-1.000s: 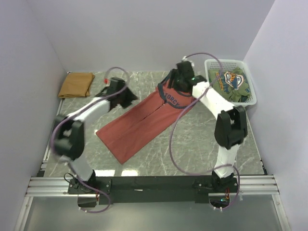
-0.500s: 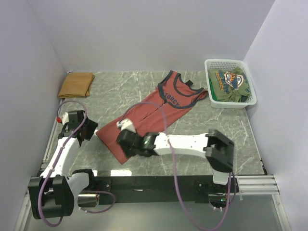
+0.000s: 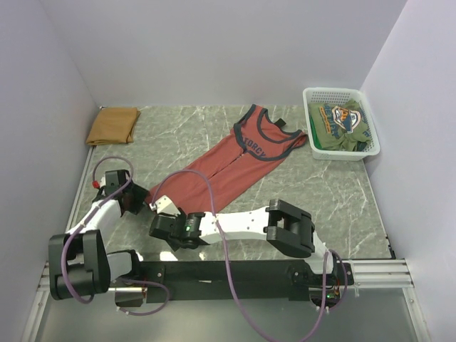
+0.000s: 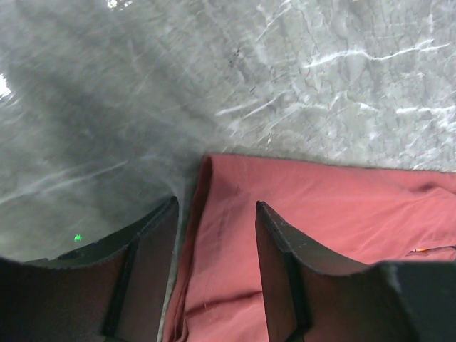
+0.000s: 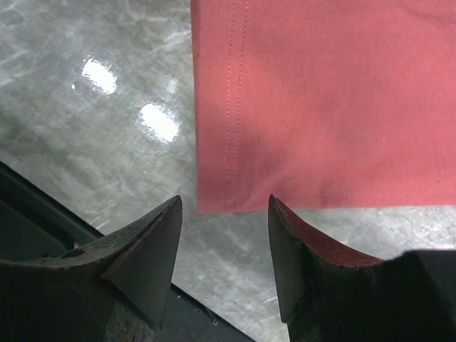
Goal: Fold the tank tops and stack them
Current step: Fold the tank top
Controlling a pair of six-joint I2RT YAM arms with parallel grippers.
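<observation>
The rust-red tank top (image 3: 228, 167) lies flat and diagonal on the table, with its dark-trimmed neck and lettering at the back right and its hem at the near left. The tan-brown tank top (image 3: 112, 126) lies folded at the back left corner. My left gripper (image 3: 140, 202) is open at the hem's left corner. In the left wrist view its jaws (image 4: 214, 205) straddle the red cloth's edge (image 4: 320, 214). My right gripper (image 3: 169, 229) is open at the hem's near corner. In the right wrist view it (image 5: 224, 202) hovers over the stitched hem (image 5: 320, 107).
A white mesh basket (image 3: 372, 147) at the back right holds green printed clothes (image 3: 342, 121). The black base rail (image 3: 228, 272) runs along the near edge. White walls close in the left, back and right sides.
Both arms have swung from the back of the table down to the near-left hem of the red tank top. The right gripper left the neck area. The cloth has stayed flat.
</observation>
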